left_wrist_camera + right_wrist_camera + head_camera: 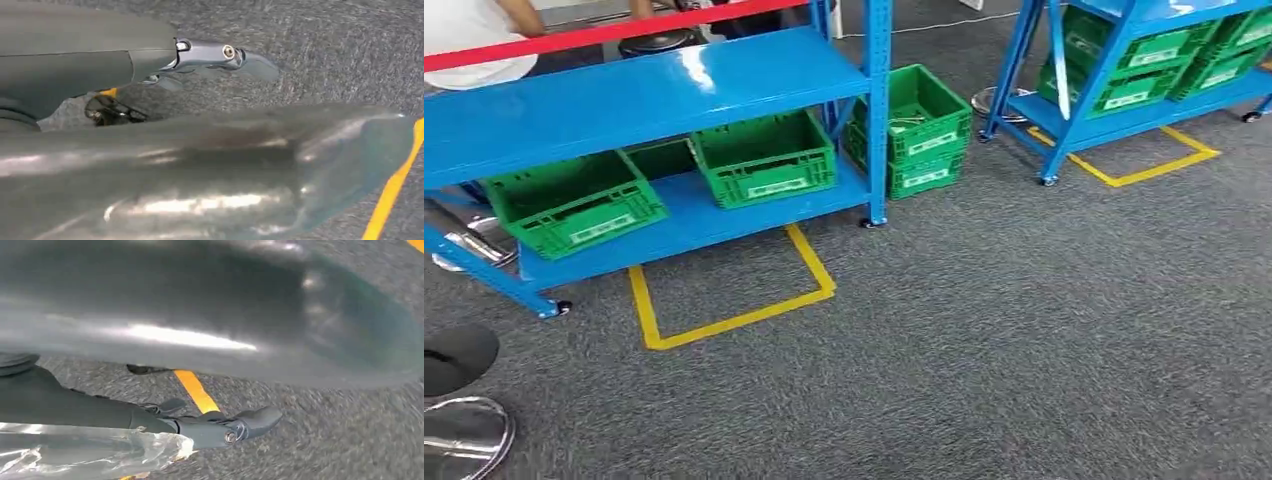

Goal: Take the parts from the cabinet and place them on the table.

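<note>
Straight ahead, a blue cabinet [654, 95] holds green crates [764, 158] on its lower shelf.
Both hands hang over grey carpet [984, 330]: left hand [220, 57] fingers apart, empty; right hand [225, 427] against clear plastic wrap [85, 450], grasp unclear.

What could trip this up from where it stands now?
1. Wheeled blue rack: pushing into a green crate could roll it off its yellow floor mark.
2. The right arm is wrapped in clear plastic; it may catch on the shelf.
3. A shiny round post base lies near the robot's path, a possible trip hazard.
</note>
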Robot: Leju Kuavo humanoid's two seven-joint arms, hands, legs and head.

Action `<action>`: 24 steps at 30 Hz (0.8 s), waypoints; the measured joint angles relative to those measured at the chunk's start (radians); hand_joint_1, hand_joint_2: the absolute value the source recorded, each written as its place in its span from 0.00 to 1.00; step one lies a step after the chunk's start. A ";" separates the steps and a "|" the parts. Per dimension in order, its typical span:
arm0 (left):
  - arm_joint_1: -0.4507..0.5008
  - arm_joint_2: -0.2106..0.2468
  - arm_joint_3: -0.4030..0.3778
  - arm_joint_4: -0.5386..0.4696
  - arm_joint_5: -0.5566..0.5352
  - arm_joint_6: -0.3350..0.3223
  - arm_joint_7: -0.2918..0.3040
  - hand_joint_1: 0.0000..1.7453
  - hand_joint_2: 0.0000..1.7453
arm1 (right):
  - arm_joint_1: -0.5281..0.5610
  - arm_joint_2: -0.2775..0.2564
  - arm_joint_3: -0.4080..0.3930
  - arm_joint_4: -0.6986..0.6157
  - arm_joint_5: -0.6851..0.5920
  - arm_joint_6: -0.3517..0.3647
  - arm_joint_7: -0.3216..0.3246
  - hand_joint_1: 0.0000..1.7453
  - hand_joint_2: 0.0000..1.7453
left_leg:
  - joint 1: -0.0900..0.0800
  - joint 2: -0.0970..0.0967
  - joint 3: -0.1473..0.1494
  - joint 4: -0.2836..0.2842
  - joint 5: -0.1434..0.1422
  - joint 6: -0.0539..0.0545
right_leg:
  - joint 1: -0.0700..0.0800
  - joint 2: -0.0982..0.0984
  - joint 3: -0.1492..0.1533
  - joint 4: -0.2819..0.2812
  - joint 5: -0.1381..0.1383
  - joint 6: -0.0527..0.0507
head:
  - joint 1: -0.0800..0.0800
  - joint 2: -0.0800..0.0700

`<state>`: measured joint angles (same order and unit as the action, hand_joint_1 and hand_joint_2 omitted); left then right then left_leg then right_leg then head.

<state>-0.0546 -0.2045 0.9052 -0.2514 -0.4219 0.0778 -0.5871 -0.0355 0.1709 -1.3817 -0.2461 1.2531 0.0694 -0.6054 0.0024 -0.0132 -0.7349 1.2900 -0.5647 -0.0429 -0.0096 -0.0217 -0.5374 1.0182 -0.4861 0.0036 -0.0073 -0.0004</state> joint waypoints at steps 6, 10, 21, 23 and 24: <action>-0.001 0.001 0.001 0.000 0.000 0.000 -0.001 0.00 0.00 | -0.006 0.000 0.000 0.000 0.000 0.000 0.000 0.00 0.00 | -0.015 0.106 0.164 -0.292 0.133 0.012 | 0.013 -0.068 0.011 0.005 -0.014 0.016 | -0.001 0.000; 0.002 0.002 0.001 0.000 0.000 0.000 -0.002 0.00 0.00 | -0.013 0.000 0.000 0.000 0.000 0.000 0.000 0.00 0.00 | -0.010 0.056 0.159 -0.303 0.134 0.041 | 0.015 -0.114 0.028 -0.005 -0.021 0.032 | -0.001 0.000; 0.001 0.002 0.002 0.000 0.000 0.000 -0.002 0.00 0.00 | -0.004 0.001 0.000 0.000 0.001 0.000 0.000 0.00 0.00 | 0.000 -0.089 0.158 -0.293 0.138 0.039 | -0.011 0.118 -0.011 0.018 -0.008 0.054 | 0.012 0.000; 0.002 0.002 0.002 0.000 0.000 0.000 -0.002 0.00 0.00 | -0.006 0.002 0.000 0.000 0.001 0.000 0.000 0.00 0.00 | 0.003 -0.109 0.148 -0.296 0.144 0.027 | -0.008 0.099 -0.007 0.015 -0.009 0.038 | 0.011 0.000; 0.006 0.002 0.002 0.000 0.000 0.000 -0.002 0.00 0.00 | -0.007 0.002 0.000 0.000 0.001 0.000 0.000 0.00 0.00 | 0.007 -0.120 0.146 -0.300 0.150 0.019 | -0.004 0.092 -0.006 0.016 -0.006 0.031 | 0.009 0.000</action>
<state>-0.0485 -0.2026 0.9067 -0.2514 -0.4219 0.0778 -0.5890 -0.0426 0.1728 -1.3813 -0.2461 1.2543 0.0695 -0.6054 0.0092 -0.1327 -0.5885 0.9901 -0.4149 -0.0235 -0.0139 0.0703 -0.5431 1.0346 -0.4919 0.0345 0.0015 -0.0004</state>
